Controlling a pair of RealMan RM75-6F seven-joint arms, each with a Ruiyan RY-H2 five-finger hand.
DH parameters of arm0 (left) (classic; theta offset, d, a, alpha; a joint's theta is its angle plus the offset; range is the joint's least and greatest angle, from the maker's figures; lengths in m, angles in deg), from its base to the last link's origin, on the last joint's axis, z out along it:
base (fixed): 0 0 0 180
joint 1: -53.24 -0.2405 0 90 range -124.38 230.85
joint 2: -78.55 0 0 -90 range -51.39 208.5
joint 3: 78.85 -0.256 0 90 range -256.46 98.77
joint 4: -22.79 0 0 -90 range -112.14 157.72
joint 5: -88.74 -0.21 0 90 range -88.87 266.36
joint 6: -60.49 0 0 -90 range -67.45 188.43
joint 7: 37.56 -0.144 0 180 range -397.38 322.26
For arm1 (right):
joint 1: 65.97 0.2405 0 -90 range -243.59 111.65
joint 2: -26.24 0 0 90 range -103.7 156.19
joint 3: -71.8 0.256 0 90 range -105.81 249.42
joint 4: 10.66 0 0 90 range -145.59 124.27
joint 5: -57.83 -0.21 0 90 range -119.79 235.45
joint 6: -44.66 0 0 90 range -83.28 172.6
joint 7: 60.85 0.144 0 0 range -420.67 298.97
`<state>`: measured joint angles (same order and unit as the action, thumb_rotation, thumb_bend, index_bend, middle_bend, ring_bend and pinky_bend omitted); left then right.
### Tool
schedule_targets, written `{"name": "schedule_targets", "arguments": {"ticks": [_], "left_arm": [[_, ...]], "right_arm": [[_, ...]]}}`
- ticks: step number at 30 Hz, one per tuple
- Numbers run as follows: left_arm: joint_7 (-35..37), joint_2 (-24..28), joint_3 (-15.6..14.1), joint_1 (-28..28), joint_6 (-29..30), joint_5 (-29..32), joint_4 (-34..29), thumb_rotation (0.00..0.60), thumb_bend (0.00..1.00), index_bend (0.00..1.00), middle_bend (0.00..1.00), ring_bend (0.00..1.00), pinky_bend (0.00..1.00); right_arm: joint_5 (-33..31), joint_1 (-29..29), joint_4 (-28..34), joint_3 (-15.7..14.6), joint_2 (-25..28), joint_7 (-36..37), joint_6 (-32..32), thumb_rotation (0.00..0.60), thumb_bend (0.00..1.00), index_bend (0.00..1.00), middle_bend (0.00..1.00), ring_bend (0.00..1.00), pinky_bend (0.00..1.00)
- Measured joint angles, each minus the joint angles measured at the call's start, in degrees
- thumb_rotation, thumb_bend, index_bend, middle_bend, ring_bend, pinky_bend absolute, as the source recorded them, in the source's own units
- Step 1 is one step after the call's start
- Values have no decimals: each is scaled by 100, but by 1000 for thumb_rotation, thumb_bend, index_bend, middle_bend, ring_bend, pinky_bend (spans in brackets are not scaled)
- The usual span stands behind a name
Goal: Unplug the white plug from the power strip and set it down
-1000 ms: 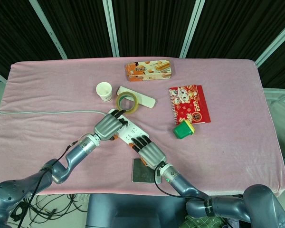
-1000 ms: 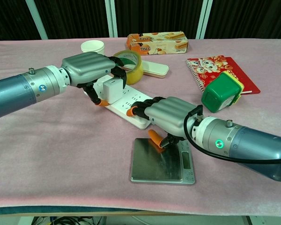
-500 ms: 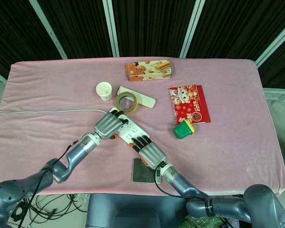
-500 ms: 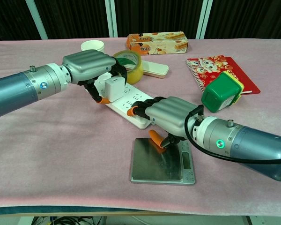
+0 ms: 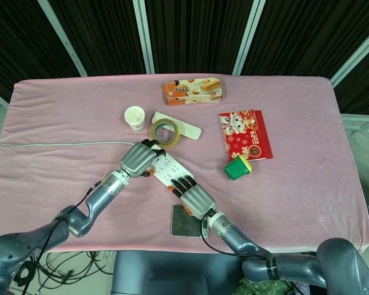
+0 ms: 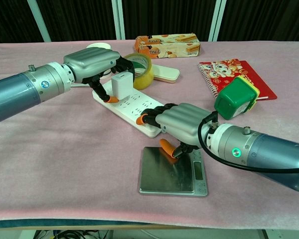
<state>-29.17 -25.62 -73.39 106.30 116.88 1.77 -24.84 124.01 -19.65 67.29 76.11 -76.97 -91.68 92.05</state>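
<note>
My left hand point(image 6: 92, 62) grips the white plug point(image 6: 122, 83) between thumb and fingers and holds it a little above the far part of the white power strip point(image 6: 132, 109). Whether its prongs are out of the socket cannot be seen. In the head view the left hand point(image 5: 138, 158) covers the plug. The power strip point(image 5: 167, 169) lies diagonally on the pink cloth. My right hand point(image 6: 182, 123) rests palm-down on the strip's near end, fingertips on it. From above, the right hand point(image 5: 194, 198) sits just beyond the scale.
A grey scale point(image 6: 172, 172) lies under my right wrist. Tape roll point(image 6: 139, 67) and a white flat case point(image 6: 164, 73) lie just behind the strip. Paper cup point(image 5: 134, 117), biscuit box point(image 5: 192, 90), red notebook point(image 5: 245, 133) and green box point(image 5: 237, 166) stand around. A grey cable point(image 5: 61, 145) runs left.
My left hand has risen and moved back with the white plug, uncovering the strip's far end. The right hand has stayed pressed on the strip.
</note>
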Motion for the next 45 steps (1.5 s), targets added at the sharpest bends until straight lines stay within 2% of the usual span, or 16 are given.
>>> {"name": "schedule_targets", "arguments": {"ticks": [10, 14, 19, 25, 30, 33, 36, 39, 41, 43, 45], "left_arm": [[110, 320, 89, -37, 200, -5, -342, 600, 640, 594, 588, 210, 316], [-61, 738, 63, -110, 277, -34, -739, 600, 638, 591, 588, 210, 316], [-270, 1478, -46, -372, 370, 0, -1589, 600, 632, 580, 584, 210, 316], [-394, 2439, -414, -1003, 641, 34, -2669, 600, 619, 562, 568, 205, 307], [-419, 2795, -909, -1584, 884, 12, -2977, 600, 574, 541, 544, 186, 298], [-411, 2794, -1100, -1850, 995, 3, -2856, 600, 527, 514, 493, 151, 268], [-341, 2731, -1239, -2063, 1025, 10, -2658, 600, 459, 443, 404, 117, 244], [-326, 2643, -1315, -2185, 1002, 37, -2437, 600, 220, 339, 284, 71, 217], [-398, 2595, -1337, -2240, 983, 61, -2307, 600, 73, 265, 175, 21, 151], [-586, 2547, -1347, -2289, 969, 90, -2217, 600, 16, 224, 92, 0, 71], [-839, 2481, -1333, -2346, 975, 134, -2150, 600, 0, 183, 27, 0, 11]], "right_arm": [[-44, 1, -11, 17, 6, -34, 40, 600, 591, 211, 234, 250, 162], [-40, 0, 11, 73, 12, -19, 111, 600, 590, 210, 190, 223, 155], [39, -15, 126, 280, 82, 69, 398, 600, 572, 161, 158, 161, 121], [41, -112, 585, 605, 571, 124, 818, 600, 539, 149, 146, 154, 116], [-45, -299, 1066, 761, 1263, 97, 1099, 600, 514, 149, 144, 153, 114], [-98, -449, 1303, 784, 1704, 85, 1226, 600, 507, 148, 144, 153, 112], [-139, -631, 1476, 762, 2119, 112, 1336, 600, 491, 147, 144, 153, 104], [-172, -847, 1568, 698, 2480, 214, 1436, 600, 426, 89, 127, 145, 84], [-181, -988, 1591, 637, 2668, 337, 1487, 600, 356, 25, 80, 121, 66], [-179, -1157, 1588, 541, 2852, 504, 1540, 600, 297, 0, 26, 94, 60], [-176, -1320, 1552, 425, 2991, 646, 1587, 600, 263, 0, 1, 79, 60]]}}
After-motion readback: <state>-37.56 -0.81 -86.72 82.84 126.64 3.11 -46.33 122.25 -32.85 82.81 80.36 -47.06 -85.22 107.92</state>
